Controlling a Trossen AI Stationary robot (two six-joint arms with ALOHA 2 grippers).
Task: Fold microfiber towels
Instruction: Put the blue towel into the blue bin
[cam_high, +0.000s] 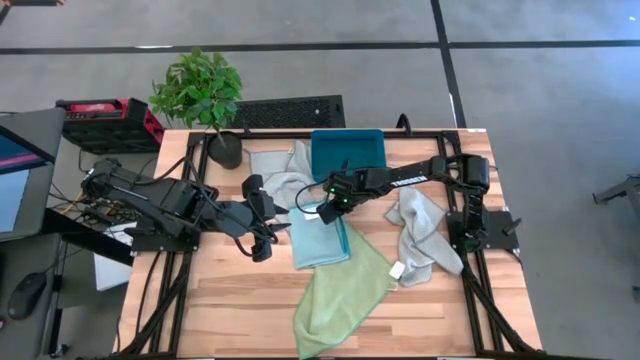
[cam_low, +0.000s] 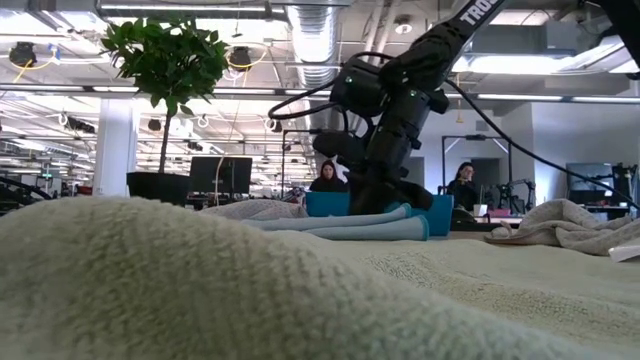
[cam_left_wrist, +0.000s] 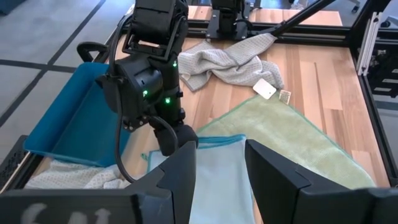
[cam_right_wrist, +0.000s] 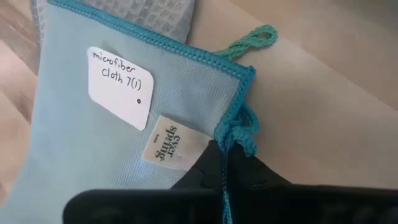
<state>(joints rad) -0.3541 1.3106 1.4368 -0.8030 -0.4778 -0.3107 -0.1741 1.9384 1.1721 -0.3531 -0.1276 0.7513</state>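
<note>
The light blue towel (cam_high: 320, 245) lies folded at the table's middle, and its right part rests on the light green towel (cam_high: 345, 290), which is spread toward the near edge. My right gripper (cam_high: 325, 212) stands at the blue towel's far corner, shut on it; two white tags (cam_right_wrist: 121, 87) lie beside the corner. My left gripper (cam_high: 265, 248) is open and empty just left of the blue towel, its fingers (cam_left_wrist: 273, 180) high over the towel's left edge. One grey towel (cam_high: 422, 235) lies crumpled at the right. Another grey towel (cam_high: 278, 175) lies by the bin. My right gripper holds the blue towel's far corner (cam_right_wrist: 231, 127), at the teal stitched edge beside the tags and the loop. The fingers come from above, pointing down. The edge runs in between the shut fingers; one layer or several, I cannot tell. The towel lies flat.
A teal plastic bin (cam_high: 348, 155) stands at the far edge, right behind my right gripper. A potted plant (cam_high: 200, 95) stands at the far left corner. Bare wood shows at the table's near left. People sit in the room beyond the table (cam_low: 325, 178).
</note>
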